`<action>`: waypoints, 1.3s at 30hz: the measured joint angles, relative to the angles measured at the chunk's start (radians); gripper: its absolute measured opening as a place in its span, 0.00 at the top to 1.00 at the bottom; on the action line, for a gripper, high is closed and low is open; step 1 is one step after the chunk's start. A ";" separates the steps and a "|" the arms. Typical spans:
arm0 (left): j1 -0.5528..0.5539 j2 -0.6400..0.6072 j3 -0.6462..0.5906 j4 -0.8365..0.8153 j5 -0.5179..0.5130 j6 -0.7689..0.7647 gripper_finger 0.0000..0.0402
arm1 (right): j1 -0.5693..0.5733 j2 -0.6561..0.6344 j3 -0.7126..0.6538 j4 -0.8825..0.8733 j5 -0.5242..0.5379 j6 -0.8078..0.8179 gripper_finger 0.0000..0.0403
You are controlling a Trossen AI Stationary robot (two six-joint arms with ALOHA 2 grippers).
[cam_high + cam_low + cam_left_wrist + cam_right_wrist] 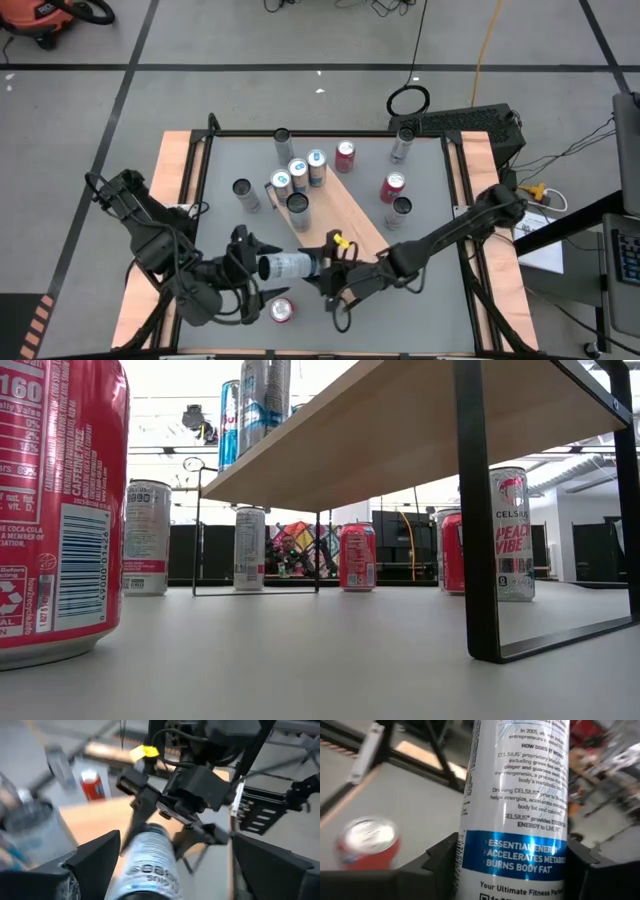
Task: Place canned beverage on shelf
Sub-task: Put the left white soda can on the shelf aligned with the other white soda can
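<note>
One Celsius can (283, 265) lies pinched between right gripper (322, 268) fingers; left gripper (243, 262) fingers spread beside it; four cans on shelf (345, 215).

Your left gripper (250, 262) stands spread wide near the table's front edge; your right gripper (322, 272), facing it, is clamped.

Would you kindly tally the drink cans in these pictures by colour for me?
Red metal cans: 3
Silver or white metal cans standing upright: 8
White metal can with a blue band, held lying in the right claw: 1
Total: 12
</note>
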 joint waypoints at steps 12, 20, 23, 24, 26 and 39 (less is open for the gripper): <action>-0.076 0.000 0.000 0.086 -0.206 0.332 0.03 | -0.011 -0.318 -0.260 -0.068 -0.289 0.211 0.46; -0.084 -0.001 -0.099 0.075 -0.395 0.290 0.03 | -0.038 -0.428 -0.550 0.446 -0.488 0.199 0.46; -0.074 0.002 -0.155 0.147 -0.402 0.269 0.03 | -0.061 -0.424 -0.587 0.574 -0.578 0.180 0.46; -0.071 0.005 -0.172 0.180 -0.402 0.272 0.03 | -0.070 -0.421 -0.589 0.598 -0.614 0.174 0.46; -0.066 0.008 -0.206 0.268 -0.402 0.294 0.03 | -0.087 -0.415 -0.589 0.661 -0.686 0.169 0.46; 0.062 0.042 -0.334 0.916 -0.052 0.724 0.03 | -0.139 -0.414 -0.588 0.808 -0.981 0.154 0.46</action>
